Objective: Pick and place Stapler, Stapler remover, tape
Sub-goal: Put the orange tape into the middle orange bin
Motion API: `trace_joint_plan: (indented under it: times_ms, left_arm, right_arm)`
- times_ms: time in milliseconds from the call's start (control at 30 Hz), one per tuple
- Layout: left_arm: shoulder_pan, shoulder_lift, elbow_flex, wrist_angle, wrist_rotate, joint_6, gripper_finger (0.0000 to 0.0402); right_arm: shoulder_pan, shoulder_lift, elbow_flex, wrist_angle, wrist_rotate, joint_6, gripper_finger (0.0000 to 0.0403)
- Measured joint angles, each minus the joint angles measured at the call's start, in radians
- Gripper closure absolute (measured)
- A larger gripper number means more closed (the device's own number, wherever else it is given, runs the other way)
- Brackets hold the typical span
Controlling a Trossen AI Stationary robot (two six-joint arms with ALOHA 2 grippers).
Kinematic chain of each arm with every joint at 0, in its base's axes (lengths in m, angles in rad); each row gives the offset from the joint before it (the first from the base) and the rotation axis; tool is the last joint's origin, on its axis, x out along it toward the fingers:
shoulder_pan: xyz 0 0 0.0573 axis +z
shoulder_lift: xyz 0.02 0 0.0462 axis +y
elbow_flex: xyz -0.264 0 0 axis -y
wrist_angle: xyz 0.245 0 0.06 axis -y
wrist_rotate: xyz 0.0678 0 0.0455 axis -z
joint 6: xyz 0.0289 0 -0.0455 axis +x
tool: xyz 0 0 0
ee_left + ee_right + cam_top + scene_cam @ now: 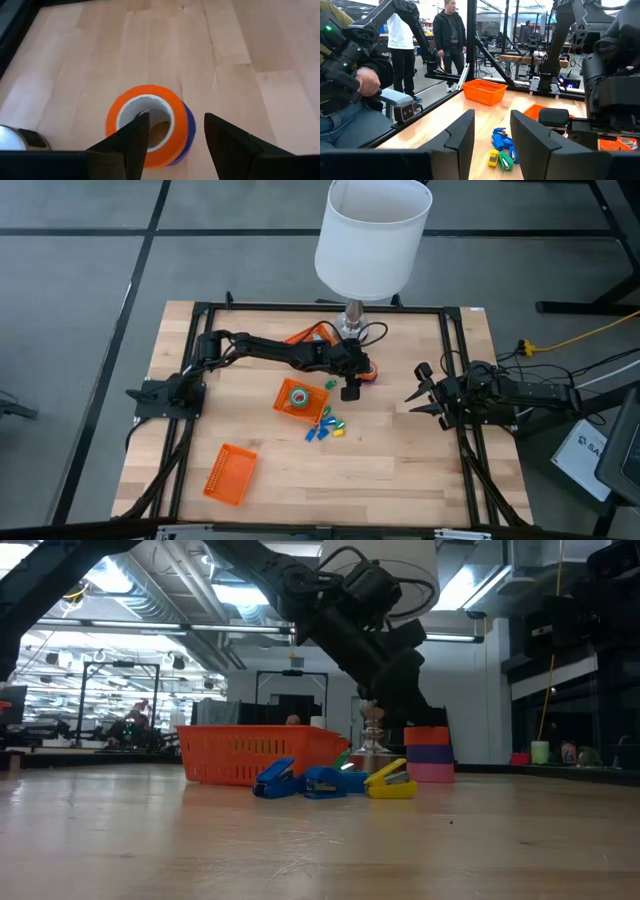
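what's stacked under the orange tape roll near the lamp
Under the orange tape roll sit a purple roll and a pink one. The left gripper hides part of the stack.

The only lettering I can make out is on a white sheet or box lying on the floor off the right edge of the table, seen from above: two dark capitals, "SA", and then the lettering is too small to make out surely, so the rest cannot be read. Nothing on the table itself carries any writing that I can read, and in the room beyond it no sign or label is legible either.
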Motion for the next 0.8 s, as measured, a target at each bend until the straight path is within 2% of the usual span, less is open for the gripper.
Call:
trace_joint_plan:
  times_ms: [433,567,800]
  left_arm:
    - [0.011,0.024,0.002,-0.006,0.008,0.038,0.0223]
    - [0.012,0.024,0.002,-0.010,0.028,0.064,0.0254]
    - [0.013,0.031,0.003,-0.017,0.072,0.073,0.0339]
  right_arm:
    - [0.000,0.000,0.000,0.000,0.000,0.000,0.0274]
    - [0.000,0.000,0.000,0.000,0.000,0.000,0.0274]
    - [0.000,0.000,0.000,0.000,0.000,0.000,0.0274]
